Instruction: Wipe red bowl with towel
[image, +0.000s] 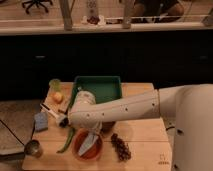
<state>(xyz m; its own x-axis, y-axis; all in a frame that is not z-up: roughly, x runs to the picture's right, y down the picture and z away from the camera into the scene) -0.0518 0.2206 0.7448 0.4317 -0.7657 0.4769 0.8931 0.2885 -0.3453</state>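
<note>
One towel (89, 143) is seen lying inside the red bowl (88, 145), so the wiping is judged to be begun or about to begin, though cleaning progress cannot be read. The red bowl is set near the table's (145, 137) front edge. The gripper (91, 134) is largely hidden just above the bowl, behind the arm (117, 107); it is holding the towel.

1. A single view, set high, looks down and forward over the wooden table (140, 137); the white arm (130, 107) enters from the right, close to the lens.
2. The gripper (64, 120) lies left of centre; beyond stands a dark counter (125, 55).
</note>
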